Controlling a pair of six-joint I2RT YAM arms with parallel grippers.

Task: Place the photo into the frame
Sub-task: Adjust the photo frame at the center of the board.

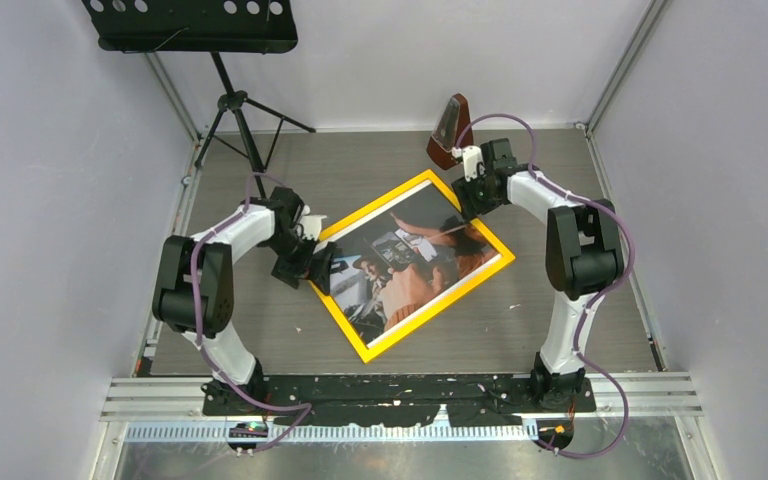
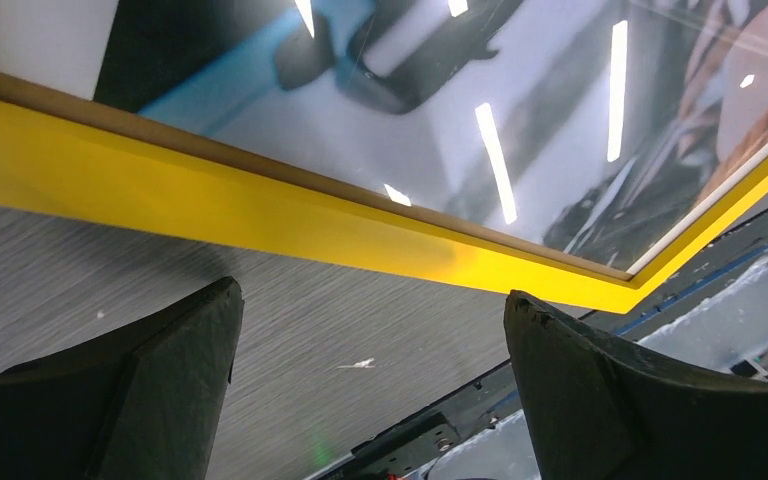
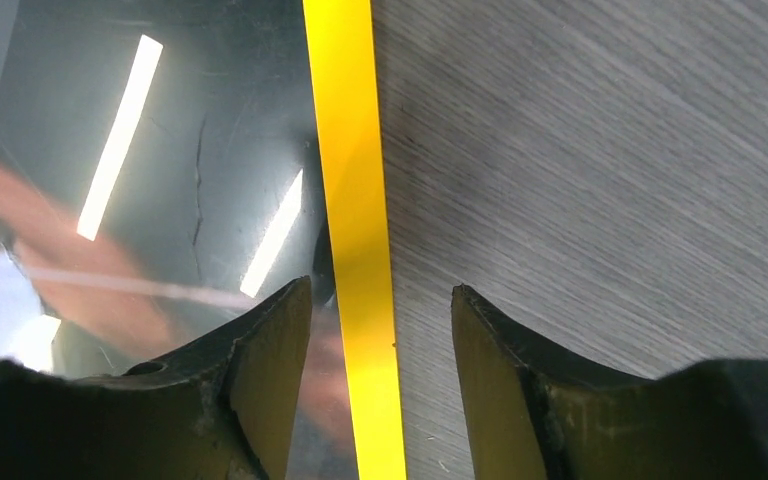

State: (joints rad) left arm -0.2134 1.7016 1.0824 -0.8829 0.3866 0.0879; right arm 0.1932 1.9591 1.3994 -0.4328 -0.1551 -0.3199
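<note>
The yellow frame [image 1: 341, 322] lies flat and turned like a diamond on the grey table. The glossy photo [image 1: 410, 260] lies inside its strips, picture side up. My left gripper [image 1: 320, 268] is open and empty at the frame's left corner. In the left wrist view it [image 2: 370, 292] hovers over bare table just short of the frame strip [image 2: 260, 215], with the photo [image 2: 460, 90] beyond. My right gripper [image 1: 467, 203] is open at the frame's upper right edge. In the right wrist view it [image 3: 381, 288] straddles the strip [image 3: 350, 150], one finger over the photo [image 3: 160, 150].
A small brown metronome [image 1: 449, 130] stands at the back of the table, just behind my right gripper. A black tripod stand [image 1: 235, 105] with a perforated shelf [image 1: 190, 22] stands at the back left. A black rail [image 1: 400, 385] runs along the near edge.
</note>
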